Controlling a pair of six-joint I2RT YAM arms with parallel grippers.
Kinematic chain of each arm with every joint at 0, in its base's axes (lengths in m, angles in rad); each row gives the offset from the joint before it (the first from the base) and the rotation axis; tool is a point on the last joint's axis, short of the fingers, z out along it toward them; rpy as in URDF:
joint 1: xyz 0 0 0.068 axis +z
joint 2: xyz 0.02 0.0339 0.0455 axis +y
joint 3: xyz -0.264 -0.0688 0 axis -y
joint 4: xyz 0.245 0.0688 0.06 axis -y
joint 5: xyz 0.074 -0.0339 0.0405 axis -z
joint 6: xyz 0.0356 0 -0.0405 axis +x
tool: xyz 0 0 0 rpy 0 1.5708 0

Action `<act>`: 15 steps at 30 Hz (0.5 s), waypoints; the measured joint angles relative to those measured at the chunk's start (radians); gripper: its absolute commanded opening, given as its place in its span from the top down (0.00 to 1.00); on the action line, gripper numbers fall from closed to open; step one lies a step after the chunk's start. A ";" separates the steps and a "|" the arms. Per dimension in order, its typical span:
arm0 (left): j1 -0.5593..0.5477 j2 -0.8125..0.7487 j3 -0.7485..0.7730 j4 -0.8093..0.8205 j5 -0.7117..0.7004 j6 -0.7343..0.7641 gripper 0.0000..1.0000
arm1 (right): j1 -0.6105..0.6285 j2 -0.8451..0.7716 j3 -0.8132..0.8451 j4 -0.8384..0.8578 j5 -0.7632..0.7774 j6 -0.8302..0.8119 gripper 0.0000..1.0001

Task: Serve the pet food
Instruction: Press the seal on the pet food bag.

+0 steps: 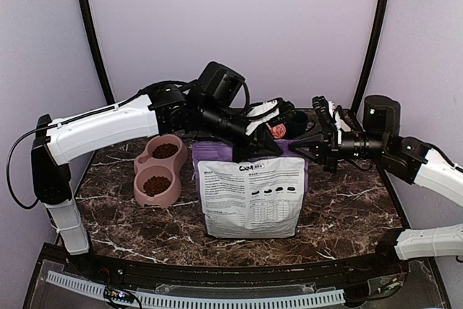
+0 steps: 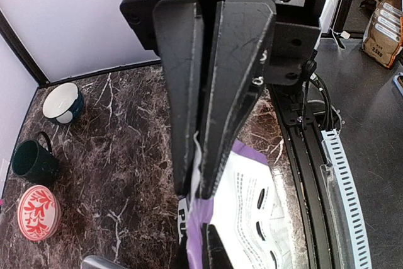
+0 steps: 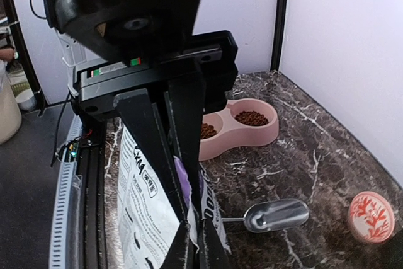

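The pet food shows as brown kibble in both cups of the pink double bowl (image 1: 172, 168), in the far cup (image 1: 165, 150) and the near cup (image 1: 156, 185); in the right wrist view too (image 3: 251, 118). The purple-and-white bag (image 1: 249, 197) stands upright mid-table. My left gripper (image 1: 269, 148) is shut on the bag's top edge (image 2: 196, 188). My right gripper (image 1: 298, 147) is shut on the same edge from the other side (image 3: 194, 211). The two sets of fingertips meet nearly tip to tip. The bag's contents are hidden.
A metal scoop (image 3: 277, 214) lies on the marble behind the bag. A red-patterned disc (image 2: 38, 212), a dark green mug (image 2: 34, 160) and a white bowl (image 2: 63, 102) stand near the back. The table's front rail (image 1: 217, 298) runs along the near edge.
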 measured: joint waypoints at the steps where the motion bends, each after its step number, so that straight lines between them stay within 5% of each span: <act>1: 0.001 0.000 0.000 0.000 0.000 0.000 0.83 | 0.000 0.000 0.000 -0.001 -0.005 0.004 1.00; 4: 0.002 -0.003 -0.006 -0.005 -0.010 0.010 0.66 | 0.000 -0.001 0.001 -0.005 -0.012 0.005 1.00; 8: 0.007 -0.017 -0.031 -0.014 -0.029 0.011 0.64 | 0.000 -0.006 0.001 -0.014 -0.018 0.001 1.00; 10: 0.007 -0.026 -0.039 -0.016 -0.035 0.014 0.68 | 0.000 -0.010 0.001 -0.018 -0.018 -0.002 1.00; 13: 0.007 -0.039 -0.050 -0.020 -0.047 0.023 0.95 | 0.000 -0.019 -0.002 -0.023 -0.018 -0.005 1.00; 15: 0.007 -0.045 -0.054 -0.019 -0.042 0.027 1.00 | 0.002 -0.025 -0.006 -0.027 -0.018 -0.006 1.00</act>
